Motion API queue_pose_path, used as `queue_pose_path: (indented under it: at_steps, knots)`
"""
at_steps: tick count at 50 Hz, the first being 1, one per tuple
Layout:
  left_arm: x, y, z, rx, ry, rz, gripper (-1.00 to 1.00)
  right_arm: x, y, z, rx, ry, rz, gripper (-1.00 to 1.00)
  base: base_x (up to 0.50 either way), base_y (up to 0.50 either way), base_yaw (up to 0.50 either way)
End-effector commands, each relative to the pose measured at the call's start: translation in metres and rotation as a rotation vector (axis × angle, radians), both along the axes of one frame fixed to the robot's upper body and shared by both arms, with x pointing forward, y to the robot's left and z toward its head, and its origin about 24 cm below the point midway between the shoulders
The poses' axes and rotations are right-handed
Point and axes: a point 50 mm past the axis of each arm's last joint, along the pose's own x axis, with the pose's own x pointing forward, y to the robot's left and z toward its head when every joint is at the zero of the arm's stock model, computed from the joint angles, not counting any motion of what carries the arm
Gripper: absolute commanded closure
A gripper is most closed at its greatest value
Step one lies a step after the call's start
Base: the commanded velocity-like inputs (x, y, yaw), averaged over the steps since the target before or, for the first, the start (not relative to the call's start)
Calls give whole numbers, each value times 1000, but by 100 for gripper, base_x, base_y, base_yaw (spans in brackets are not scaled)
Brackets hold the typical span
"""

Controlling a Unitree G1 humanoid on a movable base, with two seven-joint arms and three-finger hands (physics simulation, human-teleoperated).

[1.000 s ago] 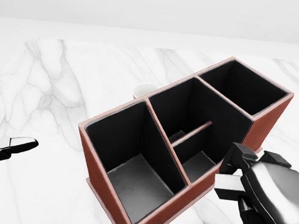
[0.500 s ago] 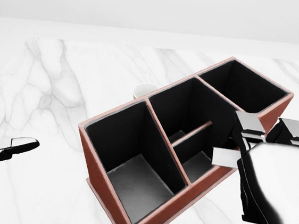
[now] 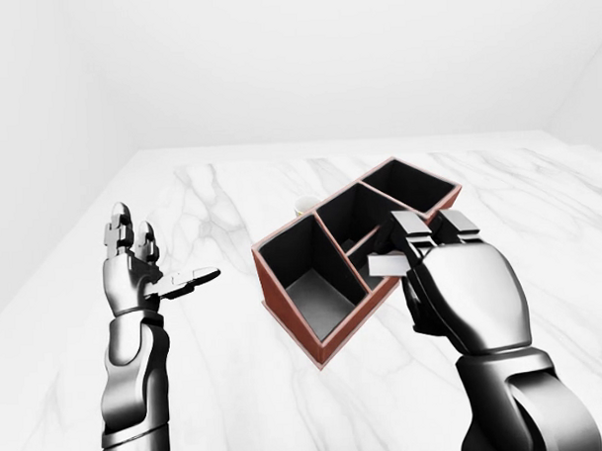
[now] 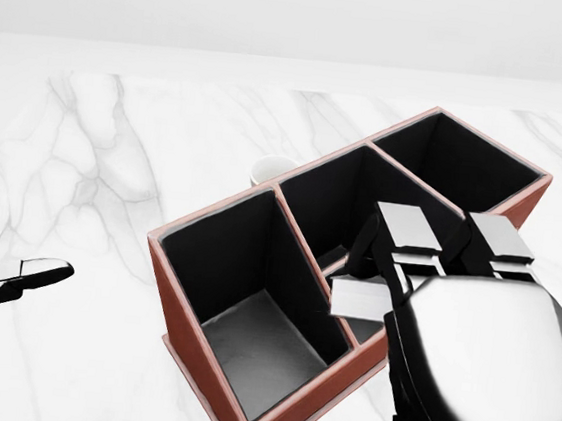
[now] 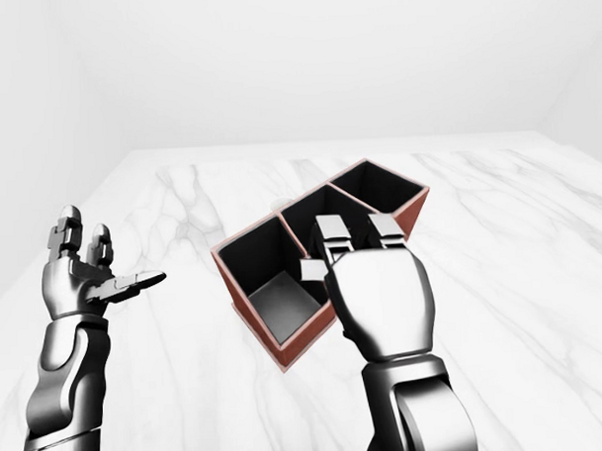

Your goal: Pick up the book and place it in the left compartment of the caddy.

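A: What is nearest in the head view?

B: The right hand (image 4: 469, 331), large at the lower right, its back turned to the camera. It hangs over the near right part of the caddy (image 4: 240, 412), above the middle compartment. Two fingers (image 4: 409, 234) stretch away from the camera side by side, and a pale flat piece sticks out at the hand's left edge. Whether the fingers clamp anything I cannot tell; the palm side is hidden.

A: And the book?

B: It may be the pale flat piece at the right hand's edge, but I cannot tell.

A: The other hand?

B: The left hand (image 3: 139, 266) is raised well to the left of the caddy, over bare marble table (image 3: 218, 387), fingers apart and upright, thumb pointing right toward the caddy. It holds nothing.

A: Describe the caddy.

B: Red-brown walls, black inside, set at a slant on the table. Its left compartment (image 4: 251, 308) lies nearest and is empty, with a grey floor showing. The middle one has a low divider; the far right one is dark.

A: Anything farther?

B: A small white cup (image 4: 270, 169) just beyond the caddy's far left wall, mostly hidden.
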Motion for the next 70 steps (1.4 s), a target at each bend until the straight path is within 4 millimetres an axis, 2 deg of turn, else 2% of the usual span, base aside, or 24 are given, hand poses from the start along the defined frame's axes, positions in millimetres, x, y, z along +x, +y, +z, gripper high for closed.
queue_pose_path:
  at_steps: [1, 4, 9, 18, 22, 40, 45, 47, 70]
  knots:
    - [-1, 0, 1, 1, -5, 0, -100, -5, 11, 8, -4, -53, 91, 100, 0, 0, 0]
    - [-1, 0, 1, 2, -6, 1, -100, -5, 15, 10, -69, -78, 148, 100, 0, 0, 0]
    - [-1, 0, 2, 3, -8, 1, -100, -9, 31, 15, -254, -144, 345, 100, 0, 0, 0]
    - [-1, 0, 2, 3, -6, 1, -100, -13, 45, 19, -375, -195, 513, 100, 0, 0, 0]
    - [-1, 0, 1, 3, -5, 0, -100, -12, 46, 25, -349, -216, 557, 100, 0, 0, 0]
    - [0, -1, -1, 4, 3, -1, -100, -1, 9, 46, -250, -238, 486, 100, 0, 0, 0]
    - [1, -1, -1, 2, 6, -1, -100, 0, 0, 49, -181, -235, 474, 100, 0, 0, 0]
    - [1, -1, -1, 3, 7, 0, -100, -1, -3, 53, -104, -256, 497, 100, 0, 0, 0]
    - [1, -1, -3, 3, 12, -1, -100, -2, -5, 51, 8, -241, 554, 100, 0, 0, 0]
